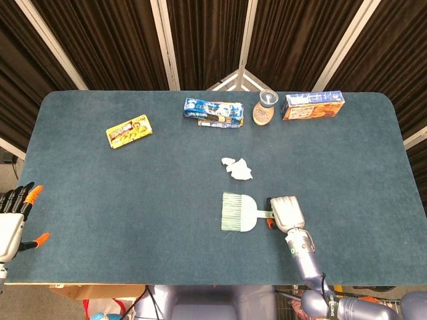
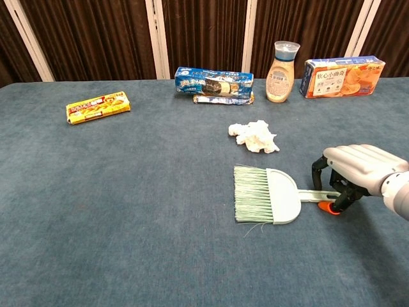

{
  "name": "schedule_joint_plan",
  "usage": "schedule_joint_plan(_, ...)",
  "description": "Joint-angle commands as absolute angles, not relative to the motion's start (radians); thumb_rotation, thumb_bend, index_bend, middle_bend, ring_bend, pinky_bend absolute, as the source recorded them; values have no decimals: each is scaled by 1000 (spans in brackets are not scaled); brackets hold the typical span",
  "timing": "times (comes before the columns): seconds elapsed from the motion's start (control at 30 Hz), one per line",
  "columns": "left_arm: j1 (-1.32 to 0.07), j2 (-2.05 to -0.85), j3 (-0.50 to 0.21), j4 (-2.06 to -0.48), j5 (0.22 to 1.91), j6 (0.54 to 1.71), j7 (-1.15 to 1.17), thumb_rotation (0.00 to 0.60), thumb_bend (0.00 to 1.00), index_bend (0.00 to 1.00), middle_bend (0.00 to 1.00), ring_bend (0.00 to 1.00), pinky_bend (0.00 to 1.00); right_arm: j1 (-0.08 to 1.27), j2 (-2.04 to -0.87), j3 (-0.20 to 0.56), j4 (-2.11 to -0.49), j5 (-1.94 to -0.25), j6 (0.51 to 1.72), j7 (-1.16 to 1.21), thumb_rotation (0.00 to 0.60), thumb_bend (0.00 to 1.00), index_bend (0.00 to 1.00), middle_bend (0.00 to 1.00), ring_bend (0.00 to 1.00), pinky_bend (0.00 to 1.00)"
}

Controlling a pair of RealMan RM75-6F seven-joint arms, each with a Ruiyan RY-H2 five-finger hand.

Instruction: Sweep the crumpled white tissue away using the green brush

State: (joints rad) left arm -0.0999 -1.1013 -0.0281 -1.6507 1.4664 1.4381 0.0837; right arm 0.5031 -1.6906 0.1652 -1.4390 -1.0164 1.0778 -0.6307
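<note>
Now, with the green brush (image 2: 267, 203) lying just below the crumpled white tissue (image 2: 254, 136), its handle is straddled by the right robot hand (image 2: 351, 174), fingers curled over it, and a firm grip should be secured before lifting.

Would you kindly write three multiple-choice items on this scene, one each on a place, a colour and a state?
1. Where is the tissue relative to the brush?
A. under its bristles
B. just beyond it, toward the far edge
C. beside the yellow pack

2. What colour is the box next to the bottle?
A. orange
B. purple
C. black

3. How is the brush lying?
A. upright in the right hand
B. flat on the table
C. leaning on the bottle

Answers:
1 B: the tissue sits apart from the brush, on its far side.
2 A: its front is orange.
3 B: it lies flat, with the right hand curled over the handle's end.
</note>
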Motion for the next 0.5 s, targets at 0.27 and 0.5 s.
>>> schedule_joint_plan(0.27,-100,-1101,-28,-1653,1466,1438,83,600,51,0,0,0,0,516,-1629,177,-1513,-1053,1109,-638,600,620,765,938,993,947)
schedule_joint_plan(0.5,-100,-1100,-29,-1654,1465,1439,81,600,51,0,0,0,0,542,-1571,204,-1596,-1058,1126,-691,600,624,776,938,993,947)
